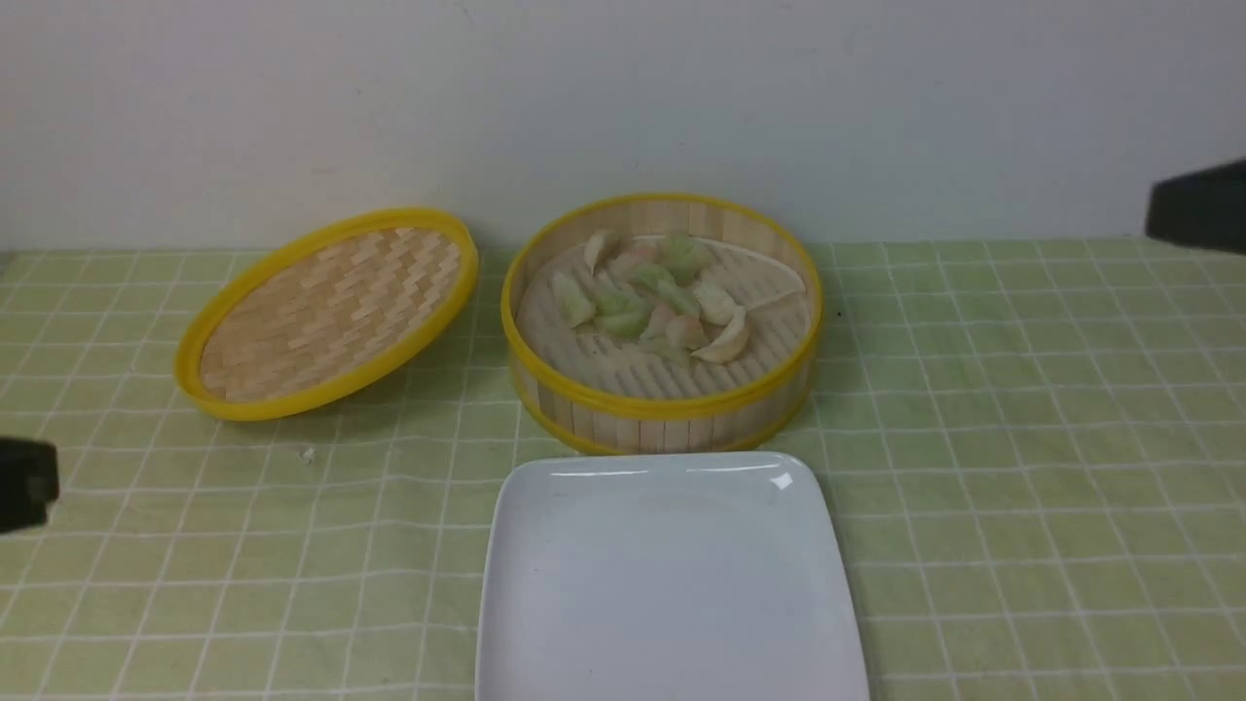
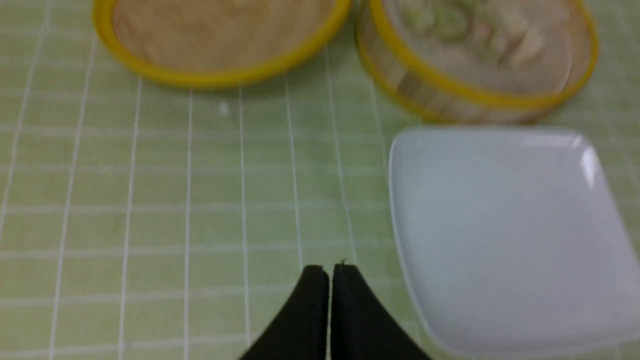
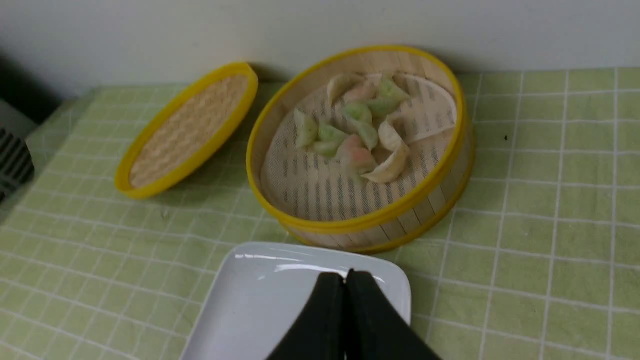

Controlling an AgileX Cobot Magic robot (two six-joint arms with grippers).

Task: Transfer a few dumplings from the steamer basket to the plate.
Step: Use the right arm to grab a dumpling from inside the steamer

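Several pale white, green and pinkish dumplings (image 1: 662, 297) (image 3: 360, 135) lie bunched in the round bamboo steamer basket (image 1: 662, 414) (image 2: 450, 95) (image 3: 400, 215) at the middle back. Just in front of it sits the white square plate (image 1: 672, 584) (image 2: 500, 235) (image 3: 250, 300), with nothing on it. My left gripper (image 2: 330, 267) is shut with nothing in it, over the cloth beside the plate. My right gripper (image 3: 345, 274) is also shut and holds nothing, held high, well to the right of the plate. In the front view only dark parts of the arms show at the left edge (image 1: 24, 484) and the right edge (image 1: 1199, 204).
The steamer's flat woven lid (image 1: 326, 312) (image 2: 220, 40) (image 3: 187, 130) rests tilted to the left of the basket. A green checked cloth (image 1: 1022, 438) covers the table. A pale wall (image 1: 623, 97) stands close behind the basket and lid. A small crumb (image 1: 308, 454) lies on the cloth.
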